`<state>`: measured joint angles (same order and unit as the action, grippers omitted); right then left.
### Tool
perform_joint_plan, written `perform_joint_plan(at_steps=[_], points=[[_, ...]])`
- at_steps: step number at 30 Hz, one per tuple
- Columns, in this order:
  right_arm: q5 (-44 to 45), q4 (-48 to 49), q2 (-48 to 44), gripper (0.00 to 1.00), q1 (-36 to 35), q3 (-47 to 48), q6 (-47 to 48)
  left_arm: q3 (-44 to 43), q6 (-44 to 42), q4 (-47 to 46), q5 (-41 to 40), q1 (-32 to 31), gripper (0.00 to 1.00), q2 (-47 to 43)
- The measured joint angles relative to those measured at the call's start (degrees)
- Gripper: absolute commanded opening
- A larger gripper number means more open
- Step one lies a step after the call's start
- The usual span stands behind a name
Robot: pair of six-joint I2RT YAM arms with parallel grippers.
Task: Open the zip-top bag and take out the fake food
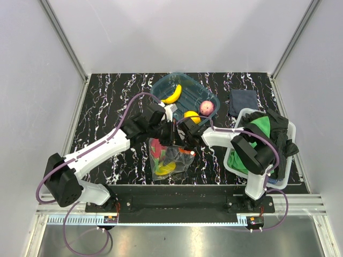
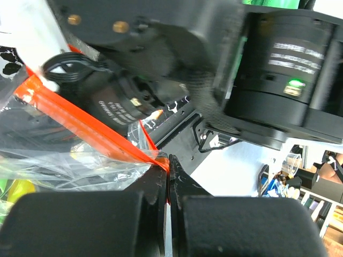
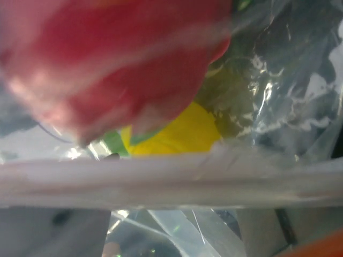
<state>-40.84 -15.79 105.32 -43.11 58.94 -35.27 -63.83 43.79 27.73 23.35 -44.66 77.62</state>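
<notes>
The clear zip-top bag lies on the table in front of the arms, with a red fruit and yellow pieces inside. My left gripper is shut on the bag's red-orange zip strip, pinched between the fingertips. My right gripper is at the bag's mouth beside it. In the right wrist view its jaws stand apart at the bottom corners behind plastic. The red fruit and a yellow piece show close ahead. A banana, an orange-yellow round piece and a pinkish ball lie in the teal tray.
A white basket with green cloth and black cloth stands at the right. A dark blue folded cloth lies behind it. Grey walls close in the marbled black table on three sides.
</notes>
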Motion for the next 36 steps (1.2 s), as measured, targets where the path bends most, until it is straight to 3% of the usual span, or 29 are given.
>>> perform_joint_plan(at_steps=[5, 12, 16, 19, 26, 36], points=[[-2.27, 1.99, 2.43, 0.79, -0.02, 0.33, -2.64, 0.0, 0.02, 0.02, -0.07, -0.11, 0.0, 0.24], [-2.43, 3.61, 2.47, 0.51, -0.02, 0.31, -4.68, 0.28, 0.35, -0.2, -0.02, -0.57, 0.0, 0.24], [-2.38, 4.63, 2.4, 0.26, 0.0, 0.22, -5.44, 0.28, 0.66, -0.42, -0.02, -0.61, 0.0, 0.22], [-2.12, 5.27, 1.84, 0.13, 0.0, -0.2, -5.68, 0.39, 0.81, -0.46, -0.02, -0.61, 0.0, 0.22], [1.2, 4.87, -2.86, 0.07, 0.0, -2.08, -4.68, 0.68, 0.74, -0.37, -0.35, -0.79, 0.0, -1.09], [9.6, -1.01, -16.85, 0.01, 0.02, -3.91, 0.33, 2.45, -0.52, 0.35, -3.1, -0.76, 0.0, -6.47]])
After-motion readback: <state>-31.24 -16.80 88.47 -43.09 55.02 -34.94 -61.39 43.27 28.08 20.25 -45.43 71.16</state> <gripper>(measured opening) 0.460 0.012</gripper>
